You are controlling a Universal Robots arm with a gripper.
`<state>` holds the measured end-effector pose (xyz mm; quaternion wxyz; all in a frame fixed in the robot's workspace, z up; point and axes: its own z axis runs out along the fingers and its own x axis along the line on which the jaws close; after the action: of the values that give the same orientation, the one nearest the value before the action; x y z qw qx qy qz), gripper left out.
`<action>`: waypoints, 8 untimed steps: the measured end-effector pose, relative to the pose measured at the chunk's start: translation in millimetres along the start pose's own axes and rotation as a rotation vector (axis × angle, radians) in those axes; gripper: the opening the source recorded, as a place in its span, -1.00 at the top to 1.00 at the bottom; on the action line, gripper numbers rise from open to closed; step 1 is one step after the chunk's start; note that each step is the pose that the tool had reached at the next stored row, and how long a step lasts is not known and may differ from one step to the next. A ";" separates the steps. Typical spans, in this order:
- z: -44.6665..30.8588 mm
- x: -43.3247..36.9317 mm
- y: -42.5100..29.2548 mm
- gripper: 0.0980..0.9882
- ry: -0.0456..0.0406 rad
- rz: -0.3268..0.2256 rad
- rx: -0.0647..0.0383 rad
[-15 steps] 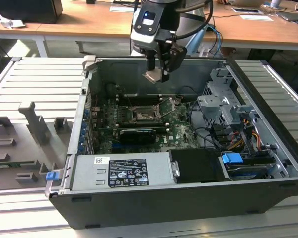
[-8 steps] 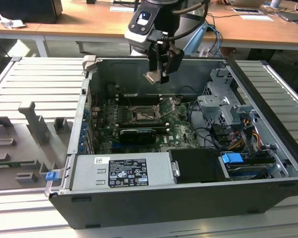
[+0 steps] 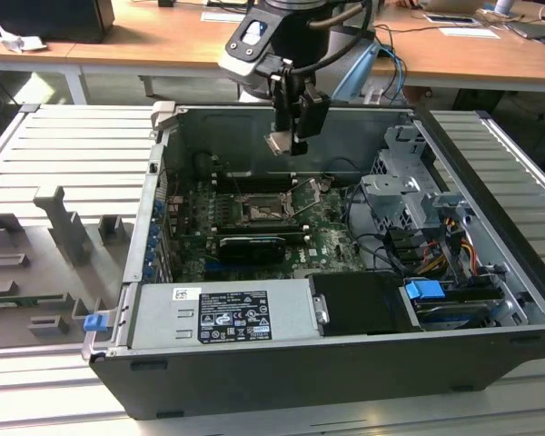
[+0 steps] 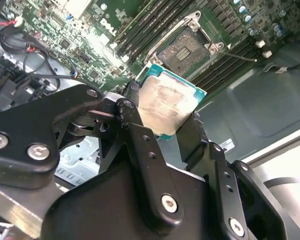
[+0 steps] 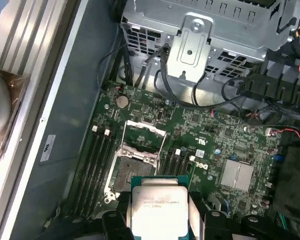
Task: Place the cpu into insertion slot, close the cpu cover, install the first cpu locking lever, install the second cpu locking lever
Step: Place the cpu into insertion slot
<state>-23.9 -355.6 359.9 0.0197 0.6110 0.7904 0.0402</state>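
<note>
Fingers (image 4: 140, 145): are pinching the cpu (image 4: 167, 107) by two edges
Case (image 3: 300, 381): is lying open on its side
Green board (image 3: 331, 241): is lying flat inside the case
Gripper (image 3: 289, 141): is hanging in the air above the green board
Cpu cover (image 3: 306, 193): is standing up open
Insertion slot (image 3: 259, 209): is sitting bare below the cpu, well apart from it

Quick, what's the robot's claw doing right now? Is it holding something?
Gripper: closed on the cpu, holding it in the air, not yet in the insertion slot.
</note>
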 end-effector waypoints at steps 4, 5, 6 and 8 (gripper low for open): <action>0.7 0.0 -0.1 0.00 -0.0040 0.044 -0.001; 1.8 0.5 -0.2 0.00 -0.0051 0.058 -0.001; 3.6 0.8 -0.6 0.00 -0.0048 0.058 -0.001; 9.1 0.8 -1.3 0.00 -0.0023 0.059 -0.002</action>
<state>-24.7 -354.8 350.8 0.0199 0.6340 0.7720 0.0408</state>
